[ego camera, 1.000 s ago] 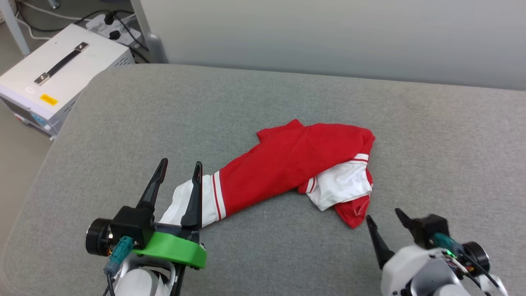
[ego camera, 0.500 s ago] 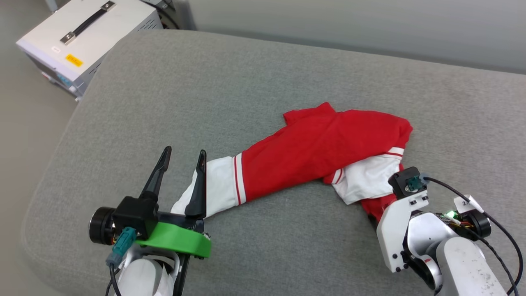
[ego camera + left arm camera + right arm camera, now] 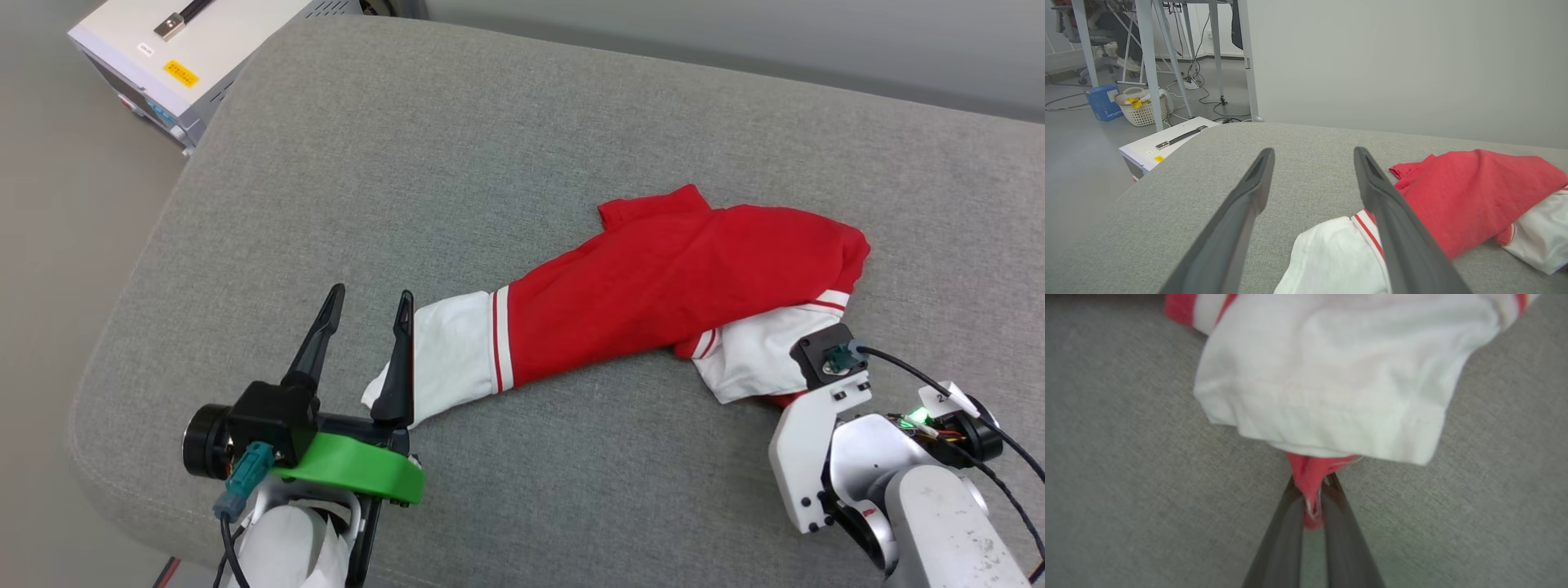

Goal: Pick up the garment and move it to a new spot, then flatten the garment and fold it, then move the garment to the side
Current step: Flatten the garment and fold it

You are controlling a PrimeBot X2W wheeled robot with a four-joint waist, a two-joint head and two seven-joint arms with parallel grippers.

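Grey cushion (image 3: 408,163) spreads beneath us; at lower left our left gripper (image 3: 371,291) stands, jaws wide, beside a white sleeve (image 3: 449,351). The garment (image 3: 653,286) lies bunched from centre to right, where our right gripper (image 3: 1311,482) pinches its red hem corner (image 3: 1306,467): we should lift slowly, keeping that thin bite.

Grey upholstered cushion (image 3: 490,147) with a rounded corner, backed by a plain pale wall (image 3: 1392,61). Beside that corner, on the grey floor (image 3: 1077,163): white equipment case (image 3: 188,49) with a black handle (image 3: 1182,137) and a yellow label (image 3: 180,73). Beyond it: metal frame legs (image 3: 1149,61), a white basket (image 3: 1143,110), a blue box (image 3: 1103,102) and loose cables (image 3: 1208,102).
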